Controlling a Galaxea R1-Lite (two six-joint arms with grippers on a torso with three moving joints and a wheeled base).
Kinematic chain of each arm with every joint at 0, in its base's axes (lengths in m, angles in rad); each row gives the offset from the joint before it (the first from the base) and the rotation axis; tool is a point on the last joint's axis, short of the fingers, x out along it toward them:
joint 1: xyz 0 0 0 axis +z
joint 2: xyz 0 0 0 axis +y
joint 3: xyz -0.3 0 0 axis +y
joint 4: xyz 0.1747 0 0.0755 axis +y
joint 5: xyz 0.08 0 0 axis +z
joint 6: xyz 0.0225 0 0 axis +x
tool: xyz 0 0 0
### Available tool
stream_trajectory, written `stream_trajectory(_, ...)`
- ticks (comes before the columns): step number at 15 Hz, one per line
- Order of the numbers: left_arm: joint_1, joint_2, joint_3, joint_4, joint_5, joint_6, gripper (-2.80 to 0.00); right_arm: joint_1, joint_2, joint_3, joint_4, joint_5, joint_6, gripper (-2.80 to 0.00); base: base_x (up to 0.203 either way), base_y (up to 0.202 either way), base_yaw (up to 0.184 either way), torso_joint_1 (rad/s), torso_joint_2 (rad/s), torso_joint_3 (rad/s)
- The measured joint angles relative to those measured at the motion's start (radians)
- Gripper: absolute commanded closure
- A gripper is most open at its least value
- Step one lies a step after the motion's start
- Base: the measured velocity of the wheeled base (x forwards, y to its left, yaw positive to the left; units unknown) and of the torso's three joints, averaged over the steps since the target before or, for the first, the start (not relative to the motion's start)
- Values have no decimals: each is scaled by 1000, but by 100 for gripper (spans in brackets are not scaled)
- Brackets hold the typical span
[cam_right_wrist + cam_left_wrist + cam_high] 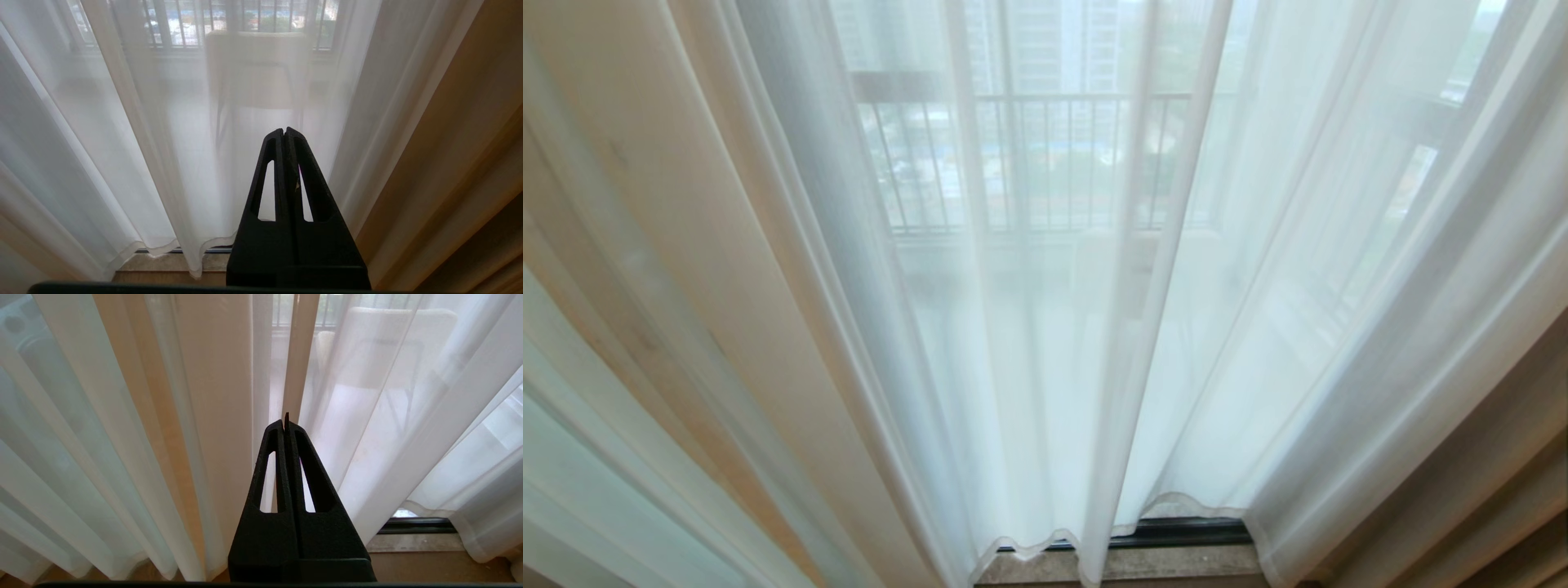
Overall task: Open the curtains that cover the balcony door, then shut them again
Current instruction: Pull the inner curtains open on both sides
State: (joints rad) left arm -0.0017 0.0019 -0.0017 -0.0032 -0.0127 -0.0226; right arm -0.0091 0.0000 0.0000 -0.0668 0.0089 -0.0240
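We see the curtains [1045, 343] hanging drawn across the whole frame, folds overlapping at centre; no gap to pass through. Taupe drape [1486, 490] blocks the lower right corner. At bottom centre, a narrow strip of sill [1176, 563] lies bare under the hems.

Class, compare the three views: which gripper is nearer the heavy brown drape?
Right. The right gripper, shut, has the brown drape close beside it; the left gripper, also shut, faces sheer curtains further left.

Apt home, sheer curtains [1045, 343], balcony railing [1045, 163]
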Motion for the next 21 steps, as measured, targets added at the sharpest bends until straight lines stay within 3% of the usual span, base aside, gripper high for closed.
stream_trajectory(14, 0, 0, 0, 0, 0, -2, 0, 0, 0, 0, 0, 0, 0, 0, 0, 0, 0, 0, 0, 0)
stream_trajectory(21, 0, 0, -2, 7, -2, 75, 0, 0, 0, 0, 0, 0, 0, 0, 0, 0, 0, 0, 0, 0)
